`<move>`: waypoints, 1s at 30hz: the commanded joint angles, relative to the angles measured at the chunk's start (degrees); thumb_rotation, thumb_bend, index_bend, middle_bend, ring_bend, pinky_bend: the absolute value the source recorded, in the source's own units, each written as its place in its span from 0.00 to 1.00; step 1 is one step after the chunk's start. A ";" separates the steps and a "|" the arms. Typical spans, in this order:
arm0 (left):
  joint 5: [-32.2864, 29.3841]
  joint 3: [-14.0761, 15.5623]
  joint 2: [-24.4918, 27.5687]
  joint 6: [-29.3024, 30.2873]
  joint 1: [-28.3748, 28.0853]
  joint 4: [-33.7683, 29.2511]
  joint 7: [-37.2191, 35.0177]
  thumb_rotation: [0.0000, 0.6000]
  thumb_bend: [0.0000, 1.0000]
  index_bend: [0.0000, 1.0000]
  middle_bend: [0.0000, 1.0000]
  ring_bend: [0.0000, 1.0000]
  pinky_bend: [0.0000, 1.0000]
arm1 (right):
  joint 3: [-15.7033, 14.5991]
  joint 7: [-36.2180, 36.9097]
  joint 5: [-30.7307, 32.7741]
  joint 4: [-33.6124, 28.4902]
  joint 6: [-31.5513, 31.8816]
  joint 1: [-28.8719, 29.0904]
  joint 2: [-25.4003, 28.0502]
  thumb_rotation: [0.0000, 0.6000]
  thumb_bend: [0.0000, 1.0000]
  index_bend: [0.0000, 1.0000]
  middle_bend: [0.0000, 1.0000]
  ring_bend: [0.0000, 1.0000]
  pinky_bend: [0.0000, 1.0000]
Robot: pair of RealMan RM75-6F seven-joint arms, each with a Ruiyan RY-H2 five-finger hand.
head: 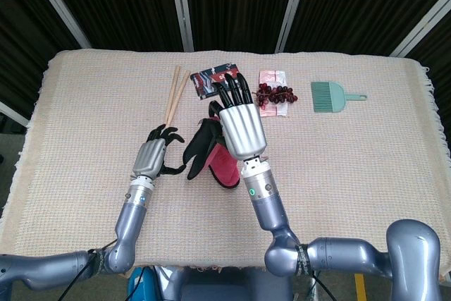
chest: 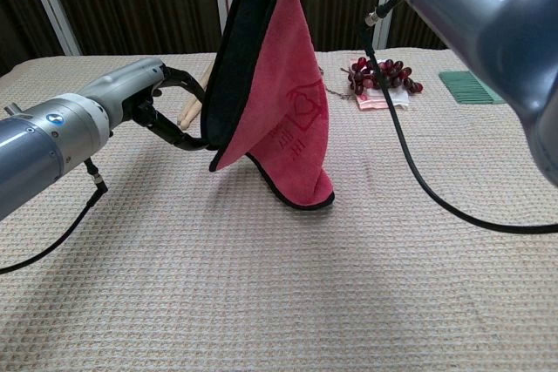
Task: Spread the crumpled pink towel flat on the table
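The pink towel (chest: 292,119), black on its back (chest: 234,67), hangs upright from above, and its lower corner hangs above the beige table cover (chest: 305,196). From the head view the towel (head: 224,167) shows under my right hand (head: 242,128), which holds its top raised; that hand is out of frame in the chest view. My left hand (chest: 139,98) sits just left of the towel with its fingers (chest: 185,132) spread, their tips at the black edge. In the head view the left hand (head: 155,156) is beside the black fold (head: 199,149).
Drumsticks (head: 176,93) lie behind the left hand. A dark printed packet (head: 211,79), a pink packet (head: 271,77), red grapes (head: 276,94) and a green brush (head: 330,96) line the far side. Grapes (chest: 384,74) sit right of the towel.
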 commanded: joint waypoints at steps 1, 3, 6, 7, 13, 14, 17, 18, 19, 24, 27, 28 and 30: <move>0.19 0.43 0.47 0.25 0.38 -0.62 -0.39 1.00 0.23 0.32 0.14 0.00 0.05 | -0.21 -0.06 0.14 0.02 0.12 0.07 -0.11 1.00 0.53 0.61 0.24 0.08 0.00; 0.51 0.72 0.79 0.64 0.67 -1.33 -0.64 1.00 0.23 0.32 0.14 0.00 0.05 | -0.34 -0.04 0.19 -0.02 0.33 0.12 -0.23 1.00 0.53 0.61 0.24 0.08 0.00; 1.36 1.28 1.26 1.39 1.09 -2.28 -0.85 1.00 0.23 0.33 0.14 0.00 0.05 | -0.47 -0.04 0.21 -0.10 0.60 0.20 -0.32 1.00 0.53 0.61 0.24 0.09 0.00; 1.64 1.41 1.35 1.70 1.20 -2.43 -0.92 1.00 0.23 0.33 0.14 0.00 0.05 | -0.50 -0.05 0.26 -0.13 0.70 0.23 -0.36 1.00 0.53 0.61 0.24 0.08 0.00; 0.16 0.38 -0.07 1.28 0.30 0.52 -1.52 1.00 0.24 0.39 0.14 0.00 0.06 | -0.90 0.23 0.49 0.04 0.89 0.47 -0.70 1.00 0.53 0.61 0.24 0.08 0.00; -0.29 0.14 -0.44 0.94 0.00 1.13 -1.61 1.00 0.24 0.40 0.14 0.00 0.06 | -0.93 0.27 0.56 0.08 0.93 0.52 -0.78 1.00 0.53 0.61 0.24 0.08 0.00; -1.43 -0.60 -2.32 -0.09 -1.58 4.18 -1.19 1.00 0.25 0.42 0.15 0.00 0.06 | -1.09 0.43 0.76 0.23 0.96 0.64 -0.99 1.00 0.53 0.61 0.24 0.09 0.00; -1.79 -0.76 -2.78 -0.42 -2.05 4.93 -0.94 1.00 0.25 0.43 0.15 0.00 0.06 | -1.08 0.52 0.79 0.23 0.97 0.66 -1.01 1.00 0.53 0.61 0.24 0.09 0.00; -2.07 -0.91 -3.16 -0.62 -2.41 5.50 -0.75 1.00 0.25 0.43 0.15 0.00 0.06 | -1.09 0.53 0.80 0.24 1.00 0.69 -0.98 1.00 0.53 0.61 0.24 0.09 0.00; -3.26 -1.18 -4.51 -1.55 -3.61 6.73 -0.42 1.00 0.25 0.42 0.15 0.00 0.06 | -0.97 0.73 1.08 0.04 1.15 0.69 -0.72 1.00 0.53 0.61 0.24 0.08 0.00; -3.29 -1.05 -5.20 -1.59 -3.95 7.49 -0.49 1.00 0.25 0.43 0.15 0.00 0.06 | -0.99 0.93 1.27 0.07 1.18 0.61 -0.56 1.00 0.53 0.61 0.24 0.08 0.00; -3.30 -1.11 -5.43 -1.57 -3.99 7.72 -0.75 1.00 0.25 0.43 0.15 0.00 0.06 | -1.04 0.97 1.27 0.08 1.19 0.58 -0.48 1.00 0.53 0.61 0.24 0.08 0.00; -3.02 -1.19 -5.76 -1.34 -3.97 8.14 -1.36 1.00 0.25 0.44 0.15 0.00 0.06 | -1.19 1.03 1.28 0.12 1.22 0.49 -0.28 1.00 0.53 0.61 0.24 0.08 0.00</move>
